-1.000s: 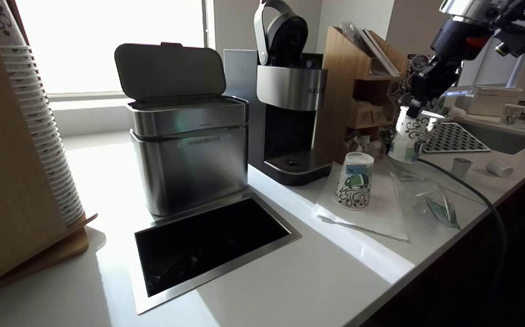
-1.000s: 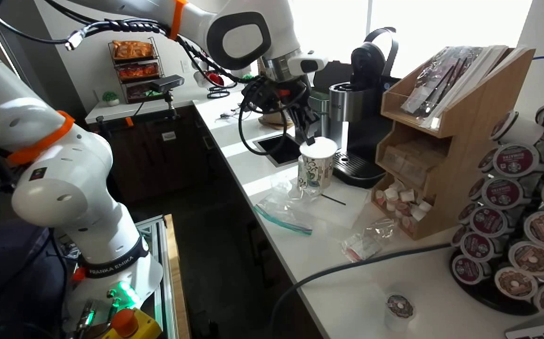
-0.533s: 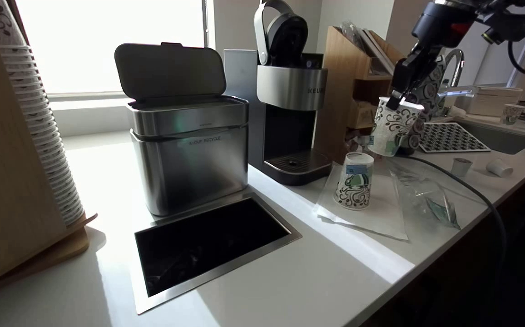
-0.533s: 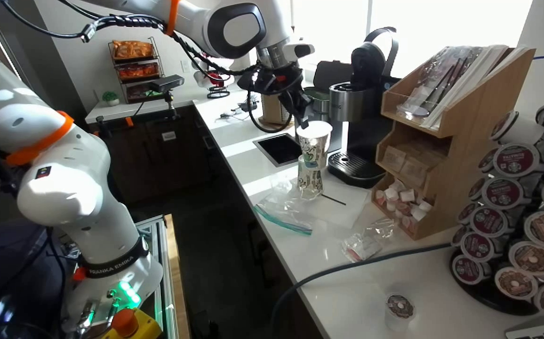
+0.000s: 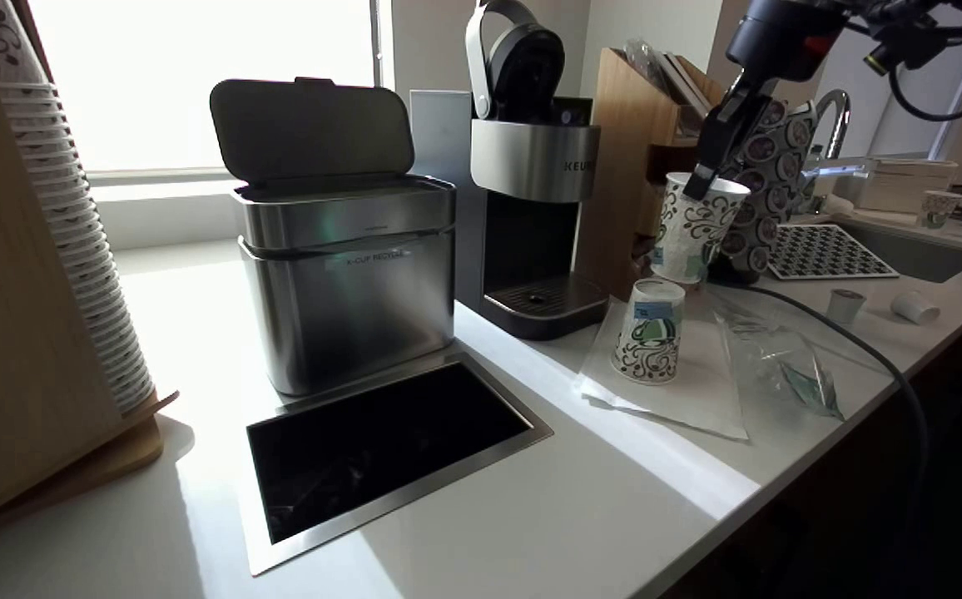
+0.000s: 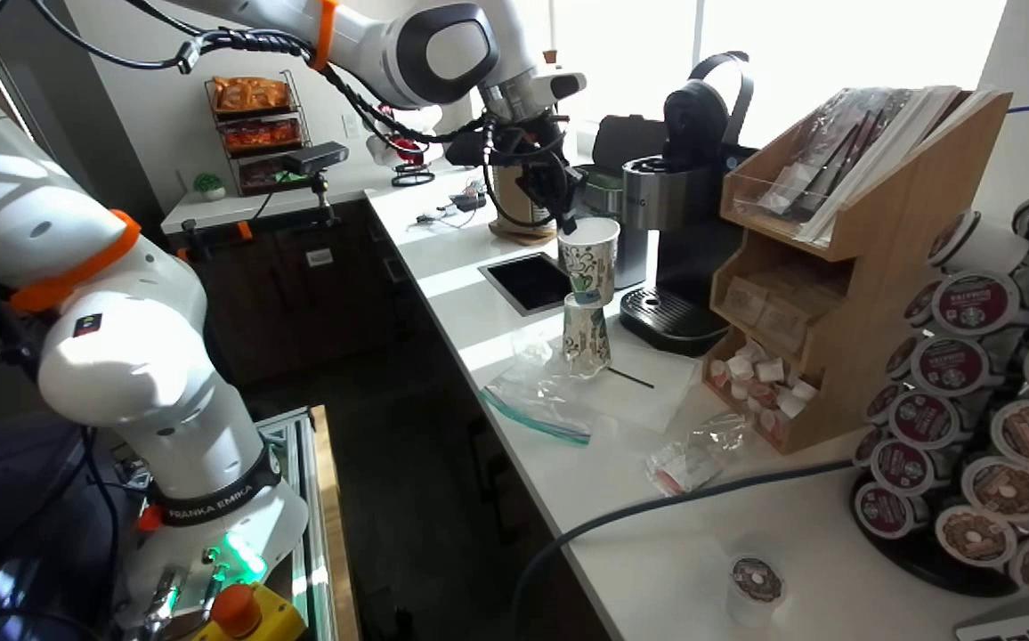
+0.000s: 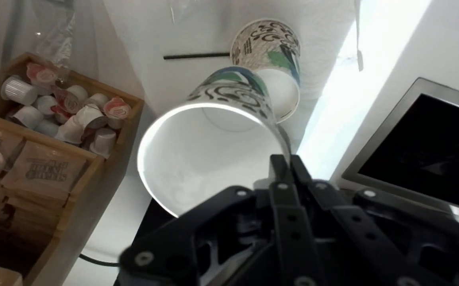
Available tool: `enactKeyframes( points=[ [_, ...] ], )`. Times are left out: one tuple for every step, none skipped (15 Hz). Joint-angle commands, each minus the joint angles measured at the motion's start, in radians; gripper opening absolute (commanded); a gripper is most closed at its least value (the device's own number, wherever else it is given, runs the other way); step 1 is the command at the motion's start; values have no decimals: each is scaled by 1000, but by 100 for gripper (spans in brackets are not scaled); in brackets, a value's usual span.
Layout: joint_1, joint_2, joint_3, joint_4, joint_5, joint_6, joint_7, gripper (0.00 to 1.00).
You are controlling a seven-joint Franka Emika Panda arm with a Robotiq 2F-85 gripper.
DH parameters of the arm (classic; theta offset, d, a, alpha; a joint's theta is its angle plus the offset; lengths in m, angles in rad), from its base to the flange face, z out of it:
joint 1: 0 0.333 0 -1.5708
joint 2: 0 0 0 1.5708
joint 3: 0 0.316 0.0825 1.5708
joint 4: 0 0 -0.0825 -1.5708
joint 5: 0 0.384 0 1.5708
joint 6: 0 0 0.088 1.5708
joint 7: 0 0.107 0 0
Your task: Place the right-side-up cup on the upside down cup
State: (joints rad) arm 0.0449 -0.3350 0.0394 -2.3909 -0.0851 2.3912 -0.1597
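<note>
The right-side-up cup hangs in the air, slightly tilted with rim up, in both exterior views (image 5: 691,237) (image 6: 587,267). My gripper (image 5: 700,181) is shut on its rim wall; the wrist view shows the fingertips (image 7: 286,163) pinching the edge of this cup (image 7: 213,155). The upside down cup (image 5: 649,337) stands narrow base up on a white paper sheet. It also shows in an exterior view (image 6: 586,338) and the wrist view (image 7: 267,51). The held cup's bottom is near that base, offset to one side in the wrist view. I cannot tell whether they touch.
A coffee maker (image 5: 535,166) and a wooden organizer (image 6: 871,258) stand behind the cups. A plastic bag (image 6: 537,401) and a thin black stick (image 6: 630,377) lie nearby. A bin opening (image 5: 398,441) is set in the counter. A cable (image 6: 684,503) crosses the counter.
My gripper has carried the right-side-up cup toward the upside down cup, leftward in an exterior view. The upside down cup has not moved.
</note>
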Motion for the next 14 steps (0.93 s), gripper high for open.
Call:
enactKeyframes(
  points=[
    [23,17,8,24,-17,-40,-39,1],
    [29,20,8,27,-17,-42,-55,1],
    [33,23,11,29,-23,-43,-63,1],
    [37,26,11,31,-24,-45,-76,1],
    [40,28,12,32,-27,-47,-86,1],
    [43,29,13,33,-28,-51,-96,1],
    [46,30,13,34,-29,-55,-105,1],
    [50,31,13,35,-28,-61,-113,1],
    [51,33,14,36,-30,-65,-118,1],
    [53,34,15,38,-32,-73,-124,1],
    [54,35,16,39,-35,-78,-126,1],
    [56,36,17,42,-35,-88,-132,1],
    [55,37,19,42,-42,-86,-132,1],
    [56,39,19,45,-44,-88,-139,1]
  ],
)
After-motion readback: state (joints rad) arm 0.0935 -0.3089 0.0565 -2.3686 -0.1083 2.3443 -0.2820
